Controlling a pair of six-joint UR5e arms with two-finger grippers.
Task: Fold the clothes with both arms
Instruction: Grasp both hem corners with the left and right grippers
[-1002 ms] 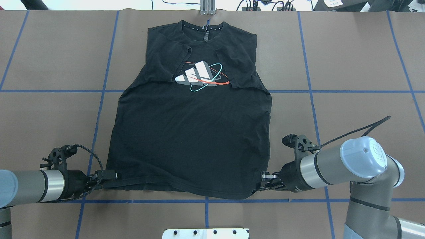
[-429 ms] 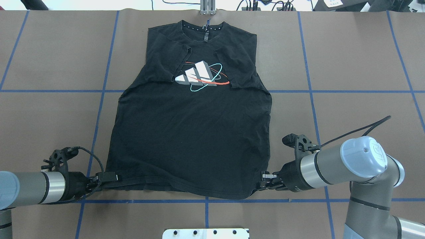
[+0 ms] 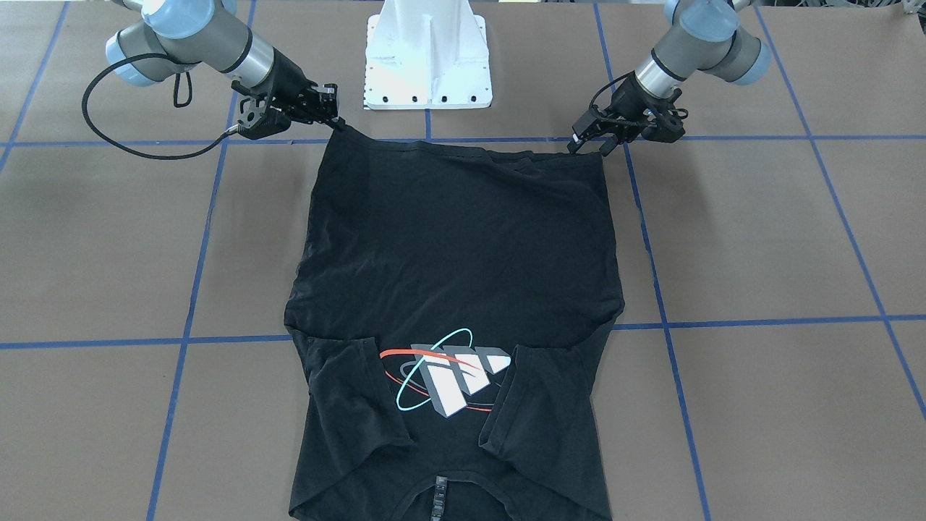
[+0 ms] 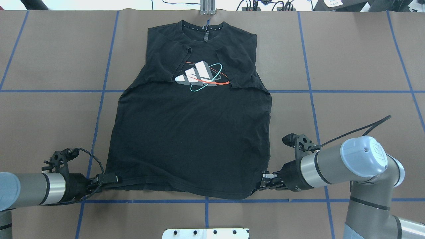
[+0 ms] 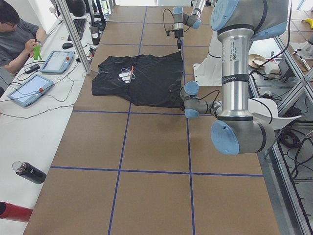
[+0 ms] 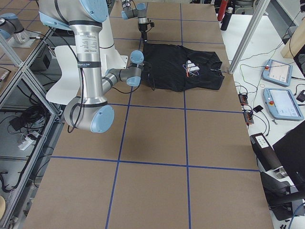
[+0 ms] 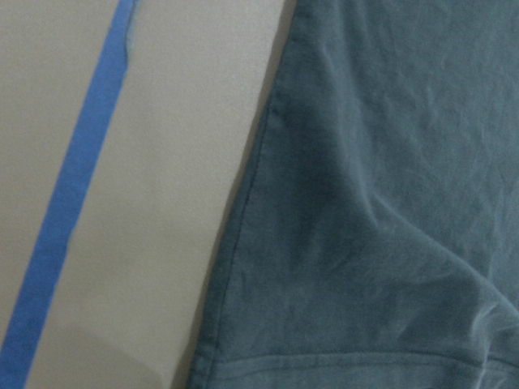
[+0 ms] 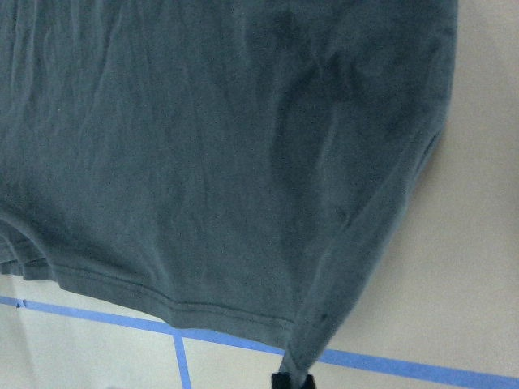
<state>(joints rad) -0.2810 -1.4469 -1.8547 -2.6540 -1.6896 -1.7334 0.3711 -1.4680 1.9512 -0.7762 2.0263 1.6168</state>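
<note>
The black T-shirt (image 4: 192,139) lies print-up on the brown table, collar at the far edge, both sleeves folded in beside the print (image 4: 199,77). My left gripper (image 4: 111,179) lies low at the near-left hem corner, and in the front-facing view (image 3: 587,147) its jaws look spread. The left wrist view shows the hem corner (image 7: 389,203) flat on the table and no fingers. My right gripper (image 4: 260,184) is shut on the near-right hem corner and holds it slightly raised (image 3: 336,121). In the right wrist view the cloth (image 8: 203,146) runs down to a dark fingertip (image 8: 284,381).
The white pedestal base (image 3: 428,58) stands just behind the hem. Blue tape lines (image 4: 206,200) grid the table. In the left side view an operator (image 5: 17,36) sits by tablets (image 5: 57,61) beyond the collar end, with bottles (image 5: 29,172) at the near edge.
My left arm has barely moved at the hem corner. The shirt and the right arm have not visibly moved.
</note>
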